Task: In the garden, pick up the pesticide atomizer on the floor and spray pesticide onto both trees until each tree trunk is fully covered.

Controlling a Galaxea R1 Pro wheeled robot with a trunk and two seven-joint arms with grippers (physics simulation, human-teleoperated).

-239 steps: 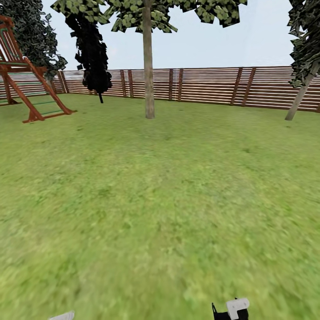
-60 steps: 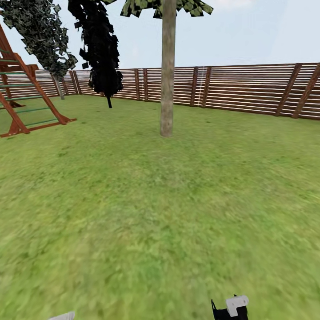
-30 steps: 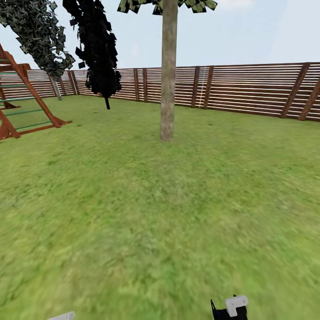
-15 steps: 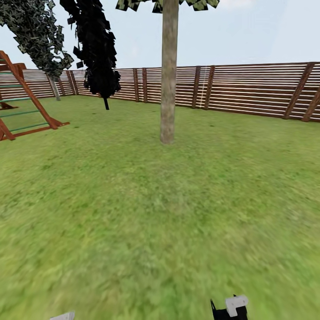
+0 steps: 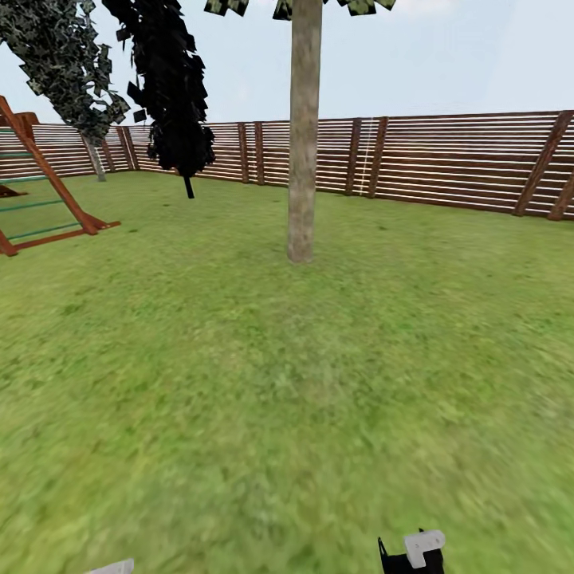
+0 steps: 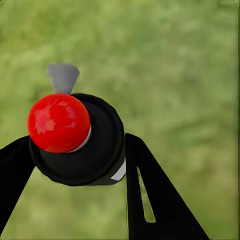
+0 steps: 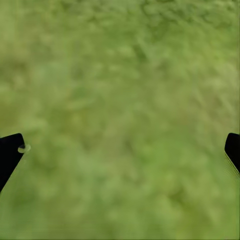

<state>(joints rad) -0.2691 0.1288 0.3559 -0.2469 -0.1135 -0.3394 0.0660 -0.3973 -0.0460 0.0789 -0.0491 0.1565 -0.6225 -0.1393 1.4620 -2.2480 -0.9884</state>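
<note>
The pesticide atomizer (image 6: 97,150), a black canister with a red ball top and a grey nozzle, sits between the black fingers of my left gripper (image 6: 75,167), which is shut on it above the grass. My right gripper (image 7: 121,152) is open over bare lawn, with only its fingertips (image 7: 9,157) at the picture's edges. In the head view one tree trunk (image 5: 303,135), pale and straight, rises ahead at the middle of the garden lawn (image 5: 263,383), its crown cut off by the top edge. Another leafy tree (image 5: 68,60) leans at the far left by the fence.
A near-black conifer (image 5: 171,88) stands left of the trunk. A red-brown wooden play frame (image 5: 40,187) is at the left edge. The slatted wooden fence (image 5: 446,163) closes the back. Bits of my arms (image 5: 414,552) show at the bottom edge.
The whole head view has shifted: the camera has advanced toward the tree, so the trunk looks nearer and the play frame has slid toward the left edge. Both arms keep their pose.
</note>
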